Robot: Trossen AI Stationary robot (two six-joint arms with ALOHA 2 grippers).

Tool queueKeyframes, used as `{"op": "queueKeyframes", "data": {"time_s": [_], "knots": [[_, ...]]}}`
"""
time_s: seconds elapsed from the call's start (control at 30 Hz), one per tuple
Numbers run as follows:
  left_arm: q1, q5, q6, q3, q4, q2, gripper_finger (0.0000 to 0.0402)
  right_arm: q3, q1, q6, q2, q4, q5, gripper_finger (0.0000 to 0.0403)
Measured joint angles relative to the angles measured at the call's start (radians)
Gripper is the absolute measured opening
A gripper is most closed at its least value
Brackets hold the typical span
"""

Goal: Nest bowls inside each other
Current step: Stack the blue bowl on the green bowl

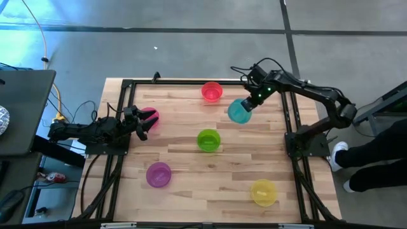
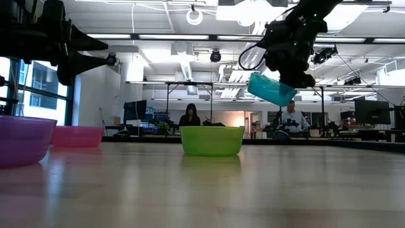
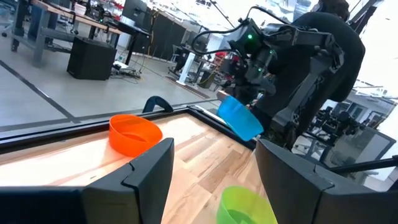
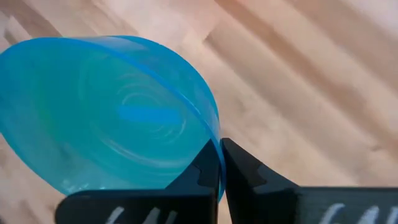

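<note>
The right claw is pinching the rim of the blue bowl between its closed fingers and holding it tilted, clear of the counter, to the right of the red bowl and the green bowl. The left claw is waiting part open and holding nothing at the left edge, just beside the pink bowl. The purple bowl and yellow bowl are sitting well apart along the near side, none nested yet. Handling judgement: the bowls are looking thin, light, translucent plastic, fairly stiff but smooth, so a rim pinch should be carrying them easily; the risk is swinging or slipping in a one-sided grip, and a light target bowl skating when another is dropped in. The right wrist view is showing the wall of the blue bowl trapped between the fingers, which the high view cannot resolve. The low view is confirming the blue bowl hanging above the surface with its mouth tipped, height being invisible from overhead. The left wrist view is showing the spread fingers empty.
</note>
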Motion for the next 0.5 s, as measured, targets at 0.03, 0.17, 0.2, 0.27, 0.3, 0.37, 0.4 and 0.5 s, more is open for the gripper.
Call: {"op": "queueKeyframes", "data": {"time_s": [0.03, 0.17, 0.2, 0.27, 0.3, 0.37, 0.4, 0.5], "knots": [[0.0, -0.001, 0.0, 0.0, 0.0, 0.0, 0.0216, 0.0, 0.011, 0.031, 0.0, -0.001, -0.004, 0.0], [0.0, -0.001, -0.002, 0.0, 0.0, 0.0, 0.0216, 0.0, 0.057, 0.167, 0.0, -0.002, -0.018, 0.0], [0.0, -0.001, -0.003, 0.0, 0.0, 0.0, 0.0216, 0.0, 0.067, 0.209, 0.0, -0.004, -0.028, 0.0], [0.0, -0.001, -0.011, 0.0, 0.0, 0.0, 0.0216, 0.0, 0.086, 0.284, 0.0, -0.005, -0.049, 0.0], [0.0, -0.001, -0.017, 0.0, 0.0, 0.0, 0.0216, 0.0, 0.095, 0.315, 0.0, -0.005, -0.052, 0.0], [0.0, -0.001, -0.018, 0.0, 0.0, 0.0, 0.0216, 0.0, 0.114, 0.373, 0.0, -0.005, -0.052, 0.0], [0.0, -0.001, -0.018, 0.0, 0.0, 0.0, 0.0216, 0.0, 0.123, 0.398, 0.0, -0.005, -0.051, 0.0], [0.0, -0.001, -0.018, 0.0, 0.0, 0.0, 0.0216, 0.0, 0.154, 0.475, 0.0, 0.011, -0.049, 0.0]]}}
